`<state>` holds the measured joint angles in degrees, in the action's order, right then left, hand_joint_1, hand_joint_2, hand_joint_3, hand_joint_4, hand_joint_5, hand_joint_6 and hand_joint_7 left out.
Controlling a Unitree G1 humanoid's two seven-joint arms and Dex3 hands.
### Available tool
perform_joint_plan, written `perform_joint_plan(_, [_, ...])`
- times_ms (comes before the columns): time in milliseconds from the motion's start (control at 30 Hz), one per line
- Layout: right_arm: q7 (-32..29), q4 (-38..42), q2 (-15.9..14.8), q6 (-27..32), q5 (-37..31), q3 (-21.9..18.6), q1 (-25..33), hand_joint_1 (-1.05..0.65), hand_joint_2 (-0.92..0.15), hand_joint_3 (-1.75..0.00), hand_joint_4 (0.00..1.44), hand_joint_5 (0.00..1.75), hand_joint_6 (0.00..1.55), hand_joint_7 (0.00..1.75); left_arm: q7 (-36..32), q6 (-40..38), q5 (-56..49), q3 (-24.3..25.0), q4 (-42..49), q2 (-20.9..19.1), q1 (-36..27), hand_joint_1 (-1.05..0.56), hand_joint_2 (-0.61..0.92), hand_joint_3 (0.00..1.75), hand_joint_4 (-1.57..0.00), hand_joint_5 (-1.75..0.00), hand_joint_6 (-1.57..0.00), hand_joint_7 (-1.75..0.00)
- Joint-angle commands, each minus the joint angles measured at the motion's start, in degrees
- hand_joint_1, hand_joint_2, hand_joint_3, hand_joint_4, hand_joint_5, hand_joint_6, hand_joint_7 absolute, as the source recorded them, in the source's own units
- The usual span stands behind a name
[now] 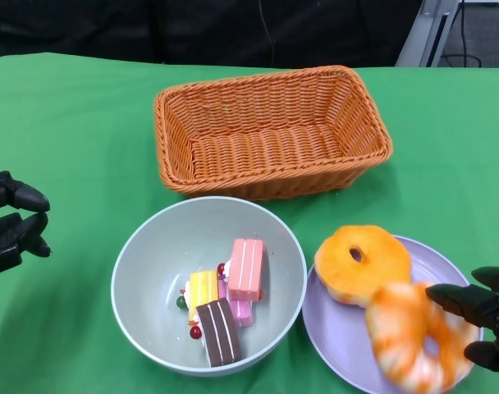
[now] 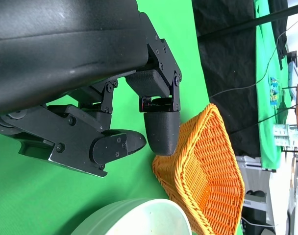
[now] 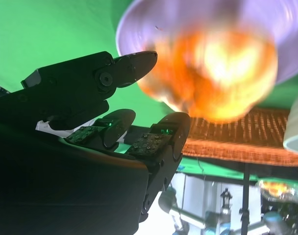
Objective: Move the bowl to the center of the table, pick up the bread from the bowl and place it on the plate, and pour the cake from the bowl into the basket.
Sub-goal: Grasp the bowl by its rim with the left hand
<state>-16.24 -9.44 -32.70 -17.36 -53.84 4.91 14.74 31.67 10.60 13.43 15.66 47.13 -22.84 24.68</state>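
While the grey-green bowl (image 1: 143, 267) sits pretty much mid-table on the green tablecloth (image 1: 69, 123), it's holding the cake pieces: a pink slice (image 1: 247, 268), a yellow one (image 1: 203, 289) and a chocolate-brown one (image 1: 219, 331), all bunched together toward the right side of the bowl floor, with a few small red and green bits beside them. Just behind the bowl is the orange wicker basket (image 1: 270, 131), nothing visible inside it. Just right of the bowl, close enough that the rims look like they almost touch, is the lilac plate (image 1: 331, 336), with a ring-shaped orange bread (image 1: 363, 263) lying on its back-left part. A second bread piece (image 1: 409, 336), orange and white, is blurred and overlaps the front right of the plate; the right hand (image 1: 483, 320) is right beside it, fingers spread and pointing at it. From the right wrist view the fingertips (image 3: 136, 66) are at the blurry bread's edge, but I can't tell whether anything is actually pinching it or just touching. The left hand (image 1: 11, 222) is way off at the left edge above the cloth, well apart from the bowl, fingers closed and holding nothing
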Motion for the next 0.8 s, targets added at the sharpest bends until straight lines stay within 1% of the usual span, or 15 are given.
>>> perform_joint_plan(33, [-0.87, -0.88, -0.15, 0.15, 1.47, -1.66, 0.21, -0.43, -0.87, -0.01, 0.66, 0.03, 0.66, 0.05, 0.01, 0.08, -0.50, -0.05, -0.39, -1.78, 0.32, -0.07, 0.78, 0.63, -0.71, -1.51, -0.75, -1.20])
perform_joint_plan(100, [-0.24, -1.30, -0.42, 0.12, 2.09, -1.95, 0.23, -0.42, -0.88, -0.01, 0.70, 0.05, 0.75, 0.08, 0.27, 0.10, -0.35, 0.07, -0.14, -1.76, 0.42, -0.08, 0.78, 0.63, -0.70, -1.51, -0.75, -1.20])
perform_joint_plan(200, [0.44, -1.66, -0.64, 0.15, 2.53, -2.27, 0.60, -0.40, -0.87, 0.00, 0.78, 0.07, 0.90, 0.13, 0.48, 0.00, -0.02, 0.24, -0.25, -1.61, 0.39, -0.08, 0.78, 0.63, -0.70, -1.52, -0.74, -1.21])
perform_joint_plan(300, [-0.43, -1.05, -0.57, -0.19, 2.10, -2.35, 0.74, -0.38, -0.87, 0.00, 0.87, 0.09, 0.98, 0.15, 0.25, -0.24, -0.17, 0.16, -0.42, -1.63, 0.32, -0.08, 0.78, 0.63, -0.70, -1.52, -0.74, -1.22])
perform_joint_plan(333, [-0.94, -0.84, -0.40, -0.37, 2.15, -2.41, 0.69, -0.38, -0.87, 0.00, 0.89, 0.09, 0.99, 0.15, 0.18, -0.04, -0.27, 0.11, -0.43, -1.61, 0.28, -0.08, 0.78, 0.63, -0.70, -1.52, -0.74, -1.22])
perform_joint_plan(367, [-1.43, -0.66, -0.17, -0.60, 2.41, -2.51, 0.59, -0.39, -0.87, 0.00, 0.90, 0.09, 0.97, 0.13, 0.29, 0.22, -0.24, 0.14, -0.30, -1.58, 0.30, -0.08, 0.77, 0.62, -0.71, -1.52, -0.74, -1.22])
perform_joint_plan(467, [-2.76, -1.32, 1.83, -0.62, 4.55, -3.28, 0.05, -0.43, -0.86, 0.00, 0.89, 0.06, 0.87, 0.06, -0.01, 0.32, -0.41, 0.10, -0.14, -1.57, 0.36, -0.09, 0.76, 0.62, -0.71, -1.52, -0.74, -1.22])
perform_joint_plan(600, [-2.90, -3.22, 4.95, -1.22, 10.67, -4.98, -1.95, -0.44, -0.87, -0.01, 0.86, 0.04, 0.81, 0.02, 0.54, 0.28, 0.10, 0.32, -0.41, -1.41, 0.30, -0.08, 0.76, 0.63, -0.73, -1.51, -0.75, -1.21])
perform_joint_plan(700, [-2.37, -4.60, 8.05, -2.14, 17.37, -6.24, -3.69, -0.44, -0.90, -0.02, 0.88, 0.04, 0.82, 0.02, 0.60, 0.80, 0.04, 0.24, -0.79, -1.30, 0.13, -0.09, 0.76, 0.63, -0.72, -1.50, -0.75, -1.20])
perform_joint_plan(733, [-2.53, -4.98, 9.59, -2.43, 19.78, -6.46, -4.61, -0.44, -0.90, -0.02, 0.90, 0.05, 0.83, 0.02, 0.74, 0.82, 0.25, 0.31, -1.14, -1.17, 0.05, -0.09, 0.76, 0.64, -0.72, -1.50, -0.75, -1.20])
perform_joint_plan(800, [-2.87, -5.16, 12.08, -3.23, 23.08, -6.71, -5.95, -0.42, -0.88, 0.00, 0.95, 0.08, 0.87, 0.04, 1.02, 1.04, 0.64, 0.49, -1.49, -0.97, -0.03, -0.08, 0.76, 0.64, -0.72, -1.50, -0.75, -1.20])
